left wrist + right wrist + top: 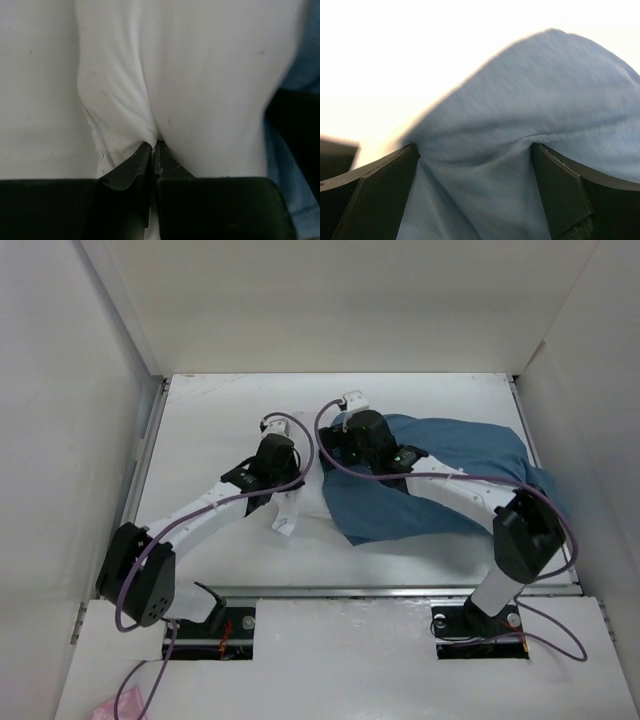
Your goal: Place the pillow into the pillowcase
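Centre frame, the pillow (292,510) juts left from the pillowcase (450,455), which spreads rightward over the table (200,440); left gripper (154,146) jaws pinch a pillow fold; right gripper (475,150) jaws stand spread at the case's left edge.

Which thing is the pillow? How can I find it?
Look at the white table, in the middle between the two arms. The pillow pokes out from the left edge of the blue pillowcase, pinched by the left gripper. It is white and puffy; its neighbour is blue.
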Action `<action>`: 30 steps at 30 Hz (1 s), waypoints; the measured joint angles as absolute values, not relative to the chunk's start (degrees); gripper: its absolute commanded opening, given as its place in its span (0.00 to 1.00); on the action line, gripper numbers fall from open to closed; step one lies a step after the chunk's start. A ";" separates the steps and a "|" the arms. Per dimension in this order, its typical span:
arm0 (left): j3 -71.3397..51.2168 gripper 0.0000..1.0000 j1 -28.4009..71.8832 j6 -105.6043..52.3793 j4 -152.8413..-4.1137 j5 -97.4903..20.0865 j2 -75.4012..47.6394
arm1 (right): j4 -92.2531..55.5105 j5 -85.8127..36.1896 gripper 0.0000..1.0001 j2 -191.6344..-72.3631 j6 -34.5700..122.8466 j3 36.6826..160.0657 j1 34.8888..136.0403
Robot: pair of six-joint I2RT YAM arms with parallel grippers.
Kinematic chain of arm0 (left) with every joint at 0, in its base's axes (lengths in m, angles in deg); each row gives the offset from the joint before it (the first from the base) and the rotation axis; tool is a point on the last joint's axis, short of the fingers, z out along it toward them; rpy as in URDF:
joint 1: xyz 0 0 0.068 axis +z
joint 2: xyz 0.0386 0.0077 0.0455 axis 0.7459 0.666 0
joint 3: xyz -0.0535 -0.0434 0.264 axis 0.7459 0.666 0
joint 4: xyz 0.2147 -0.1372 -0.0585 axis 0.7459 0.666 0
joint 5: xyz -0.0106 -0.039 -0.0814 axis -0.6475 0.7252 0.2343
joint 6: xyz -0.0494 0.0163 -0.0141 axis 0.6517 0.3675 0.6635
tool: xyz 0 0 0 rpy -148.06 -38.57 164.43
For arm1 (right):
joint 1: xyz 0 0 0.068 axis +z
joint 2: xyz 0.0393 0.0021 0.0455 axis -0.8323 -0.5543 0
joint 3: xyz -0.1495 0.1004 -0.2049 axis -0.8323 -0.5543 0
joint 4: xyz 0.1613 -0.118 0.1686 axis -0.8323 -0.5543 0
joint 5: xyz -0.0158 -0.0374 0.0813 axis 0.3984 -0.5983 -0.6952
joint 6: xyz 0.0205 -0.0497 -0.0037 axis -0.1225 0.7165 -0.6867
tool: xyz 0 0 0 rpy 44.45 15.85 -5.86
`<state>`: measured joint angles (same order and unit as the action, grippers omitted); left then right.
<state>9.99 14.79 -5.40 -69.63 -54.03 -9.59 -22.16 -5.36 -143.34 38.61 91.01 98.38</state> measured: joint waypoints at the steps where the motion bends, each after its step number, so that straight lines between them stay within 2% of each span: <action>1: 10.86 0.00 14.50 -5.72 -70.22 -53.73 -10.70 | -22.20 -6.62 1.00 -145.59 39.27 93.63 98.38; 7: 16.11 0.00 12.49 -6.69 -71.84 -49.27 -19.47 | -25.00 -9.38 0.99 -147.23 41.63 98.33 98.55; 16: 17.27 0.00 10.37 -8.19 -72.52 -43.72 -24.38 | -40.69 7.76 0.96 -143.45 43.60 106.94 105.64; 18: 17.42 0.12 10.37 -8.61 -72.49 -43.41 -24.38 | -42.94 9.13 0.97 -142.88 45.67 106.94 108.35; 19: 17.42 0.30 10.29 -8.91 -72.25 -43.32 -24.38 | -43.73 9.16 0.97 -142.79 46.48 106.94 109.42; 22: 17.42 0.57 10.05 -9.02 -70.48 -44.29 -25.21 | -45.85 7.04 0.97 -142.79 47.88 106.94 111.62; 26: 17.95 0.80 9.96 -6.29 -64.93 -49.82 -31.05 | -46.22 1.31 0.98 -143.21 48.21 107.12 111.06; 27: 17.97 0.95 9.67 -4.32 -63.12 -52.26 -33.19 | -46.31 0.06 0.98 -144.15 48.21 108.01 111.03; 28: 18.03 1.00 9.59 -2.73 -61.30 -53.97 -35.18 | -46.35 -0.24 0.98 -145.07 48.08 108.76 111.03; 30: 18.10 1.00 9.65 2.73 -56.10 -58.93 -39.40 | -46.97 -0.53 0.98 -149.02 48.34 112.76 111.10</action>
